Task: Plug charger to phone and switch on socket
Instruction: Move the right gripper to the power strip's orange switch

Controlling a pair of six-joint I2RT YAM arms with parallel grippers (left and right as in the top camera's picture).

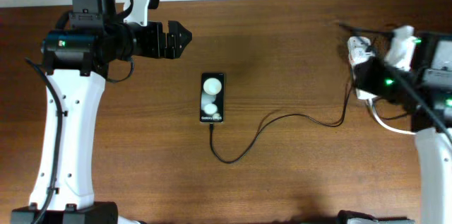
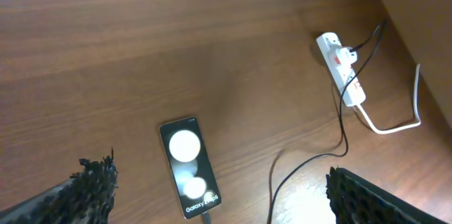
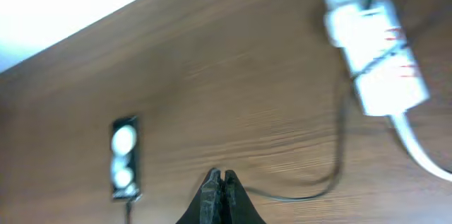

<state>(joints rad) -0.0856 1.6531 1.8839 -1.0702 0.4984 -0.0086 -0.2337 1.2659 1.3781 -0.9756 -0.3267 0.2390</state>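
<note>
The black phone (image 1: 212, 97) lies flat mid-table with two white blobs on its face; it also shows in the left wrist view (image 2: 187, 169) and the right wrist view (image 3: 124, 157). The thin black charger cable (image 1: 282, 117) runs from the phone's near end, where its plug tip (image 2: 206, 217) sits against the phone's edge, in a loop to the white socket strip (image 1: 359, 53) at the right (image 2: 342, 68) (image 3: 378, 51). My left gripper (image 1: 181, 40) is open and empty, up and left of the phone. My right gripper (image 3: 220, 180) is shut and empty, above the table beside the socket.
The socket's thick white cord (image 1: 392, 126) curls off to the right edge (image 2: 395, 126). The charger cable loops out from the socket toward the back. The wooden table (image 1: 296, 33) ends at a pale wall at the back.
</note>
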